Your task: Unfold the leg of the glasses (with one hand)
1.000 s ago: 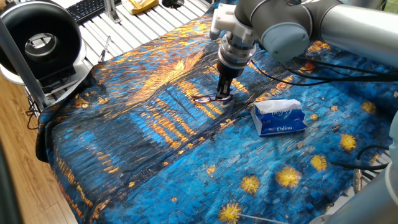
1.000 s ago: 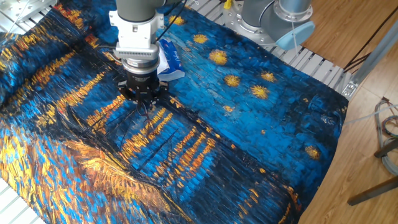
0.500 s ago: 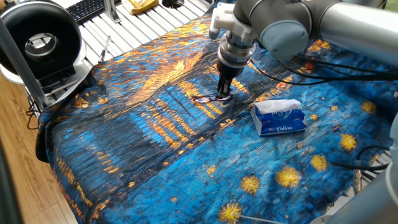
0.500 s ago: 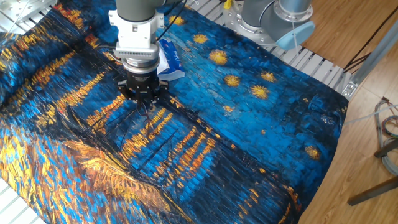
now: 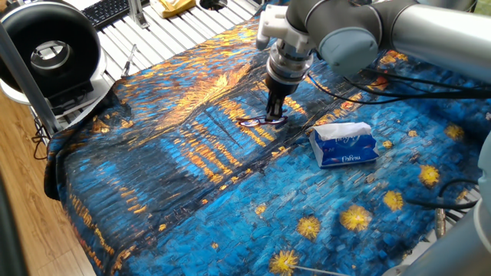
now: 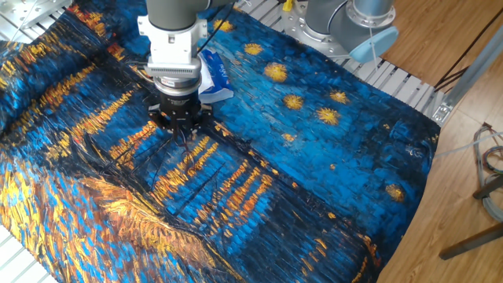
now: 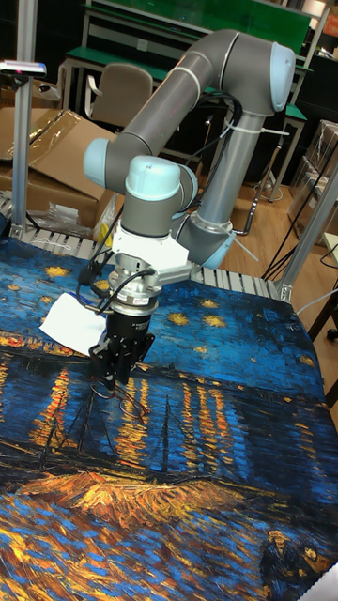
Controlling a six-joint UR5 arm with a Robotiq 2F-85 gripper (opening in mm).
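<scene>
The glasses (image 5: pixel 256 122) lie on the blue and orange painted cloth (image 5: pixel 192 192), a thin dark reddish frame with clear lenses. My gripper (image 5: pixel 274 116) points straight down at their right end, its black fingers close together and pinched on the frame there. In the other fixed view the gripper (image 6: pixel 179 127) covers one end of the glasses, and only thin dark lines show just below it. In the tall fixed view the fingertips (image 7: pixel 106 377) are a little above the cloth, with most of the glasses (image 7: pixel 122 395) beside them.
A blue-white tissue pack (image 5: pixel 344 145) lies on the cloth to the right of the gripper, close behind it in the other fixed view (image 6: pixel 212 77). A black round device (image 5: pixel 50 50) and a keyboard (image 5: pixel 107 11) sit past the cloth's far left edge. A robot base (image 6: pixel 354 23) stands beyond the cloth.
The wrist and gripper have hardly moved. The glasses' lenses stay where they were.
</scene>
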